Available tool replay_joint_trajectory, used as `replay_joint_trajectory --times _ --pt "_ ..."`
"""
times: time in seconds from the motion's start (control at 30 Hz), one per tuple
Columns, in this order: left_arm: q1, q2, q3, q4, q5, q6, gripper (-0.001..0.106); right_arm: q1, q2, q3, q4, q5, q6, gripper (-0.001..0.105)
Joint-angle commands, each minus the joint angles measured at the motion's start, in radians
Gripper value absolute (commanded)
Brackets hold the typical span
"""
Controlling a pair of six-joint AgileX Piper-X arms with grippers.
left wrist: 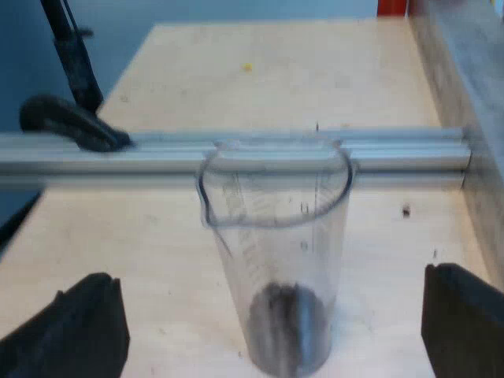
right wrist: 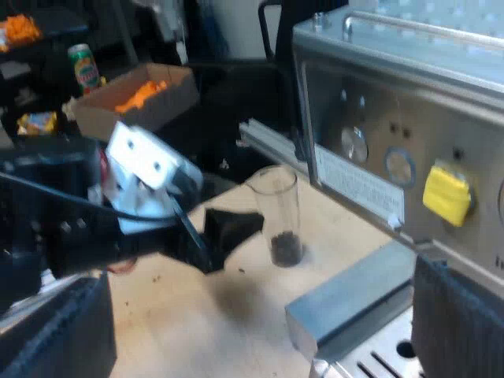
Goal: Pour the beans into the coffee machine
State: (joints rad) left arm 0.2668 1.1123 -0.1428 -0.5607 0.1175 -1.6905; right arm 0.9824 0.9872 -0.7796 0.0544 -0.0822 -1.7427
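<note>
1. Clear plastic, left wrist view: glass [left wrist: 276, 260] stands upright on the wooden table [left wrist: 276, 71]; beans [left wrist: 287, 323] make a dark heap at its bottom; an aluminium rail [left wrist: 118, 153] runs just behind it.
2. Left gripper [left wrist: 272, 287] is spread wide; its fingers [left wrist: 87, 323] sit either side of the glass, apart from it; nothing is gripped.
3. Step in hand, as I judge it, is the grasp; centre the glass between the fingers; close at mid-height, below the spout; squeeze gently, since the wall looks thin; lift upright so no bean spills.
4. Right wrist view: glass [right wrist: 277, 213] stands on the table near the machine's [right wrist: 394, 118] front; left gripper [right wrist: 236, 227] is just beside it, dark fingertip towards its wall.
5. Right gripper [right wrist: 260, 331] hangs over the table by the drip tray [right wrist: 370, 354]; its fingers are wide apart and empty; I judge it should keep off the lift path.
6. Risk: one finger touching first may tip the glass; both should meet it together.
</note>
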Motion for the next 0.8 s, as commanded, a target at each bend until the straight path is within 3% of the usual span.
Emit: replay_joint_trajectory --times 0.03,0.23,0.47,0.73,0.8 --pt "-0.002 0.063 -0.001 -0.083 0.006 -0.002 0.078 0.0 -0.005 -0.009 -0.03 0.002 -0.006 0.078" --pt "-0.002 0.194 -0.034 -0.164 0.006 -0.002 0.078 0.0 -0.005 -0.009 -0.045 0.004 -0.006 0.078" --pt "-0.002 0.318 -0.153 -0.188 0.006 -0.002 0.078 0.0 -0.005 -0.009 -0.045 0.004 -0.006 0.078" --pt "-0.002 0.359 -0.198 -0.186 0.013 -0.002 0.078 0.0 -0.005 -0.009 -0.054 0.041 -0.006 0.078" --pt "-0.002 0.359 -0.198 -0.186 0.013 -0.002 0.073 0.0 -0.005 -0.009 -0.054 0.041 -0.006 0.078"
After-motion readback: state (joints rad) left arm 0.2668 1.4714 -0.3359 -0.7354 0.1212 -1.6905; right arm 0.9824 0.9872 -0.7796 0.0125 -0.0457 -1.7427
